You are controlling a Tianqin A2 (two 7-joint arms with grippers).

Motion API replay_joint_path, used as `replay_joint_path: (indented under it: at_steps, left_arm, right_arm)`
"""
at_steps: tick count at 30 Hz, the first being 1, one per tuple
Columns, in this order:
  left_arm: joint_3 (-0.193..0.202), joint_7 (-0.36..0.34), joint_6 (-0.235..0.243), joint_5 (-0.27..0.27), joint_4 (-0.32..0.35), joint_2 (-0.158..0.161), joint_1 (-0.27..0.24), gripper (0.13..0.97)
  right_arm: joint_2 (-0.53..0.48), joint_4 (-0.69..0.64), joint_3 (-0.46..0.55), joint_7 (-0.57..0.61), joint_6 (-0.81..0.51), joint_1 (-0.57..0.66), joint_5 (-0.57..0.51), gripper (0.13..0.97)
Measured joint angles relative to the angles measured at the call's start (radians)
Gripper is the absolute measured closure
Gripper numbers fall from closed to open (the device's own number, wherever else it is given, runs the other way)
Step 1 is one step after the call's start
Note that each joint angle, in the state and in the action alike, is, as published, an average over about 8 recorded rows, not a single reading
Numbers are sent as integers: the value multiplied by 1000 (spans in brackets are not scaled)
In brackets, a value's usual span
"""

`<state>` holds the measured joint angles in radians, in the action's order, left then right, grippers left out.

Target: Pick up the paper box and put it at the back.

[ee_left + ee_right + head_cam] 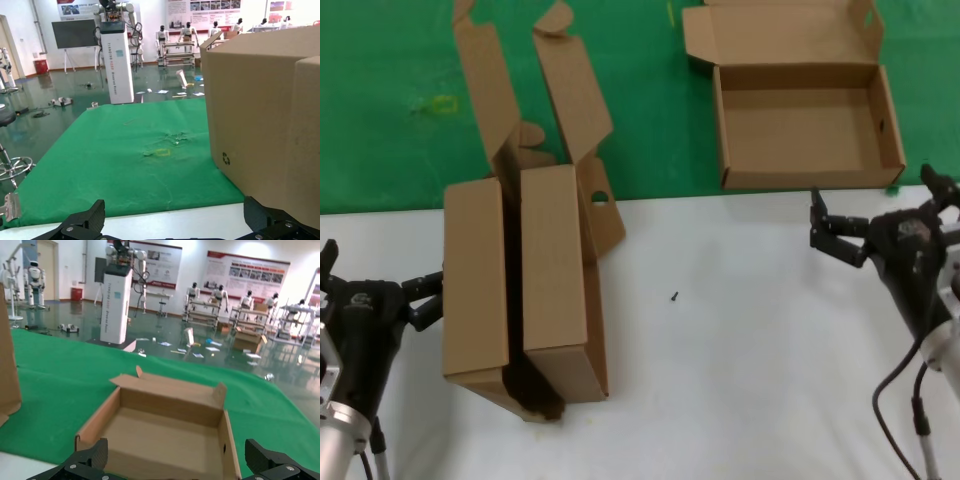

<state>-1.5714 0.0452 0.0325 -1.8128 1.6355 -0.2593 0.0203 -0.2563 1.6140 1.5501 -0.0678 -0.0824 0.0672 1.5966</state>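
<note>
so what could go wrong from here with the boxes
1. The two paper boxes stand on edge side by side on the white tabletop; the left gripper, fingers open beside them, could tip one while closing in.
2. Their open lids reach up over the green cloth and could snag or flop during a lift.
3. The open box already lies on the cloth just beyond the right gripper, so space there is limited.

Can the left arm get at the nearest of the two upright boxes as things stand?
Probably yes. The left gripper sits on the white tabletop right beside the upright paper box, jaws open toward the green cloth, nothing between them. The second upright box stands beside it.
</note>
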Motion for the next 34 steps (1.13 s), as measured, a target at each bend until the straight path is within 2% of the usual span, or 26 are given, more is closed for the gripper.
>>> replay_joint_path:
  at_steps: [10, 34]
  left_arm:
    - [-21, -33, -24, 9, -26, -30, -15, 132]
    - [-22, -35, -25, 10, -27, -31, -16, 132]
  right_arm:
    - [-32, -10, 36, 49, 60, -49, 148, 129]
    - [-34, -11, 38, 52, 63, -52, 157, 129]
